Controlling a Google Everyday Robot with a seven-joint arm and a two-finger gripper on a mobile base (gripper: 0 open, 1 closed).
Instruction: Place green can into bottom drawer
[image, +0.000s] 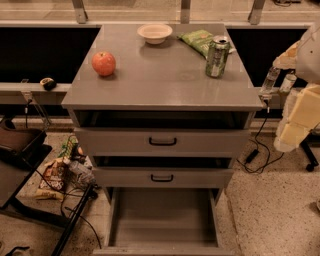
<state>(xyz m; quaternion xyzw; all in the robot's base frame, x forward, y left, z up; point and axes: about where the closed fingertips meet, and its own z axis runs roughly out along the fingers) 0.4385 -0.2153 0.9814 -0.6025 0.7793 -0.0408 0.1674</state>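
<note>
1. The gripper hangs off the right edge of the desk, well above the level of its top. Its jaws point down, stand apart and grip nothing.
2. The pale arm behind it fills the right border of the camera view.
3. The can stands upright on the desk's back right part, near the gripper but not touching it, with its silver top and tab showing.
4. A chip bag lies flat just behind the can, towards the back edge.
5. A bowl sits at the back middle of the desk, left of the bag.
6. An apple rests on the left side, well apart from the can.
7. Below the desk top, the top drawer and middle drawer, each with a black handle, sit pulled out only slightly.
8. The bottom drawer is pulled far out towards the camera, its flat grey floor bare.
9. Snack packets and cables lie on the speckled floor on either side of the cabinet.
</note>
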